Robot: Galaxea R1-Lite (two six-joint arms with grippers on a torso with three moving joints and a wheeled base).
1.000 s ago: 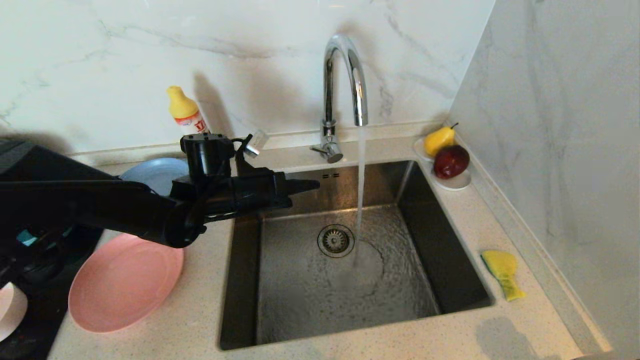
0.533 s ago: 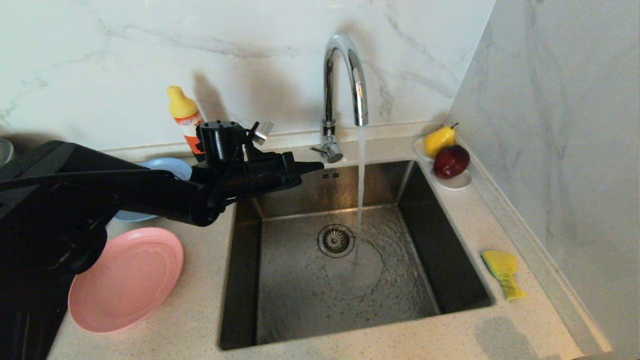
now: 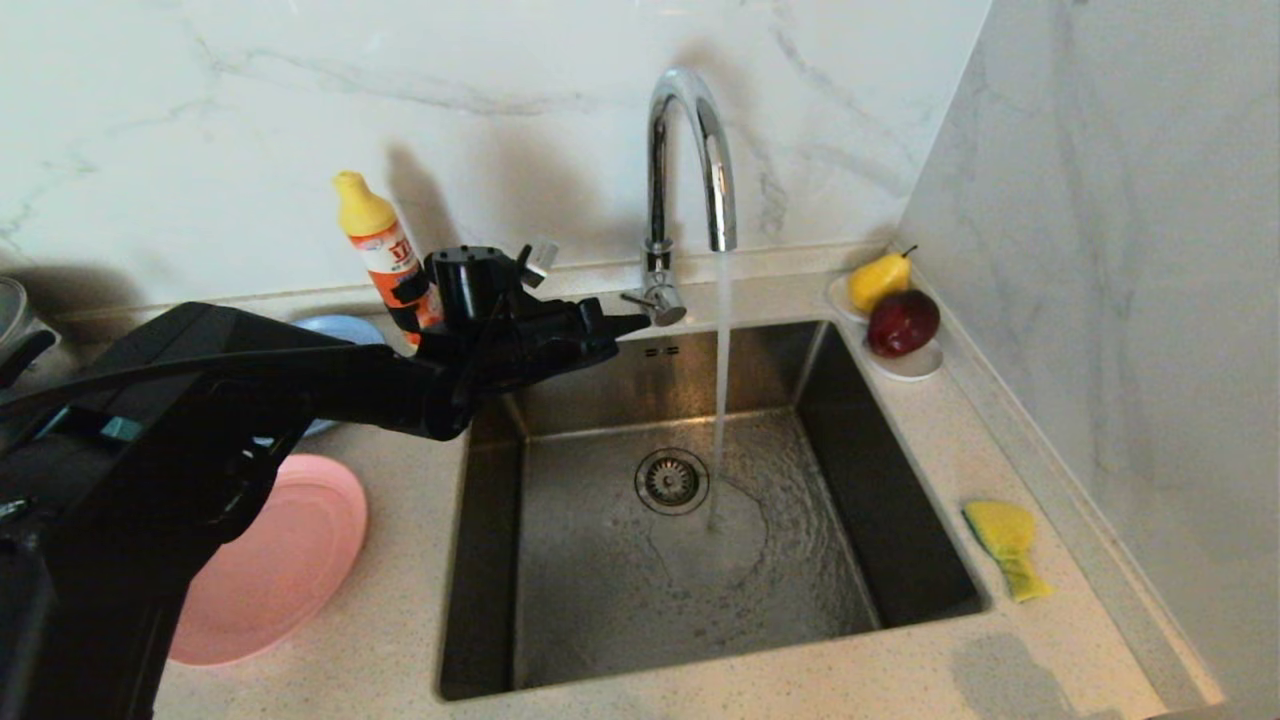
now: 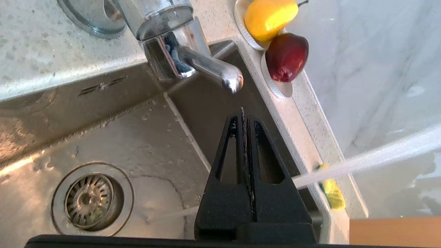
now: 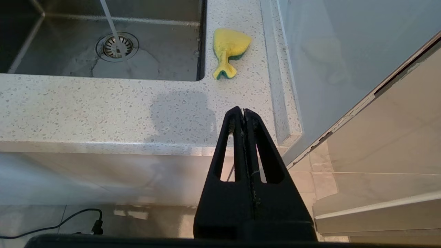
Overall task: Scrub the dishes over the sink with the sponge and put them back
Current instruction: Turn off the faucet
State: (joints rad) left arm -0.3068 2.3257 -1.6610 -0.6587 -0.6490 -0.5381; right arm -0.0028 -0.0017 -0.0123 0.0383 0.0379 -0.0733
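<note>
While water ran into the sink [image 3: 690,560], the empty left claw [image 3: 625,322], pinched closed, neared the faucet handle [image 3: 650,298]; the dishes [image 3: 290,560] and sponge [image 3: 1005,545] lay untouched on the worktop [image 3: 400,640], so shutting off probably came next; the right claw [image 5: 243,111], likewise closed, hung parked.

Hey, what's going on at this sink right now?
Water is running from the faucet into the empty sink. The left gripper, shut and holding nothing, is stretched out over the sink's back left corner with its tip right by the faucet lever. No scrubbing is going on: the sponge lies on the counter right of the sink, and the pink plate and blue plate sit on the left. The right gripper is parked, shut, near the counter's front edge.
</note>
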